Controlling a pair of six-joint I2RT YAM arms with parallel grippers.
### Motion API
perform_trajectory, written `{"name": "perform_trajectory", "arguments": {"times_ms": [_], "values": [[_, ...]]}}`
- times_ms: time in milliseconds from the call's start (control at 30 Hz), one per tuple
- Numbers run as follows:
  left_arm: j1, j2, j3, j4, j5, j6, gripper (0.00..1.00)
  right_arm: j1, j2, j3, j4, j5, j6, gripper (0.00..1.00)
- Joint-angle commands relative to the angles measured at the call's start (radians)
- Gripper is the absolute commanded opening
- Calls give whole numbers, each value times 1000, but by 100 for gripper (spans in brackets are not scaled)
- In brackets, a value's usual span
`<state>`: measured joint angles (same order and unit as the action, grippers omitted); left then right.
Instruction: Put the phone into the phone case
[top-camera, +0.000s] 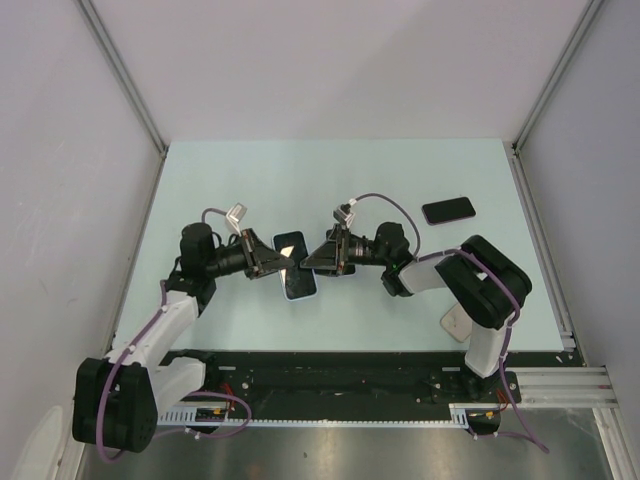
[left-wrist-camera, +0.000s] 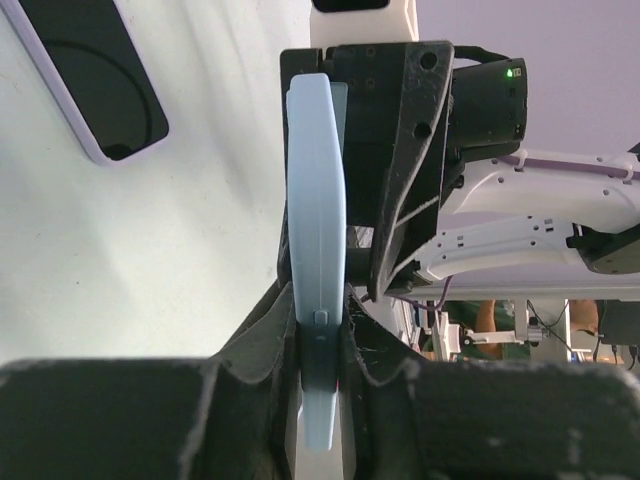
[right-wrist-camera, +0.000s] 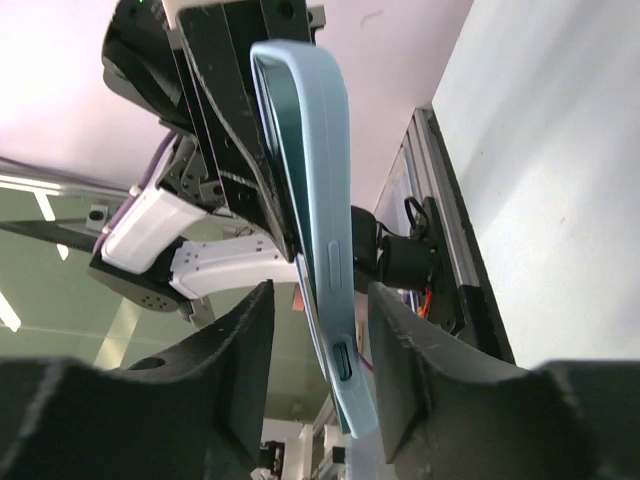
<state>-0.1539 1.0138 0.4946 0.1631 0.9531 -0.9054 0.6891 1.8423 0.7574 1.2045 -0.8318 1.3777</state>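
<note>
Left gripper (left-wrist-camera: 320, 340) is pinched on one end of the light-blue rubbery phone case (left-wrist-camera: 316, 200), held in the air over the middle of the table (top-camera: 300, 180); that pinch should be kept firm. Right gripper (right-wrist-camera: 322, 300) straddles the other end with jaws apart and is best backed straight off without dragging the case. The black-screened pale-rimmed phone (top-camera: 447, 210) lies flat partly under the right gripper.

Pale blue phone case (left-wrist-camera: 316, 200), black fingers (left-wrist-camera: 265, 345), mint-green table (top-camera: 330, 180).

Both arms reach inward, left tool (top-camera: 284, 262) pinched narrow, right tool (top-camera: 310, 259) parted, tips nearly meeting.
</note>
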Motion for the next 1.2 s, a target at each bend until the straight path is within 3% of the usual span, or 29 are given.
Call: {"name": "perform_trajectory", "arguments": {"times_ms": [0,167,500,600,733,833,900,1067,1100,1167], "values": [[8,-15,4,64,23,-6,0,18,-38,-32,50,-58,-32,50],[10,-11,2,87,24,-27,0,30,-48,-79,53,-72,-66,55],[11,12,7,87,26,-17,0,33,-32,-136,147,-70,-39,45],[13,19,1,79,18,0,0,33,-22,-138,194,-66,0,37],[14,16,16,-6,-23,95,0,33,-12,-136,244,-56,70,16],[14,8,51,-114,-76,195,0,36,-21,-139,202,-38,87,3],[13,6,74,-189,-99,238,0,39,-38,-141,150,-27,71,0],[14,3,82,-194,-54,273,0,43,-93,-141,37,5,23,2],[14,12,81,-183,-9,264,0,41,-103,-142,30,7,-9,17],[14,20,82,-168,47,260,0,35,-124,-141,-19,5,-57,32]]}}
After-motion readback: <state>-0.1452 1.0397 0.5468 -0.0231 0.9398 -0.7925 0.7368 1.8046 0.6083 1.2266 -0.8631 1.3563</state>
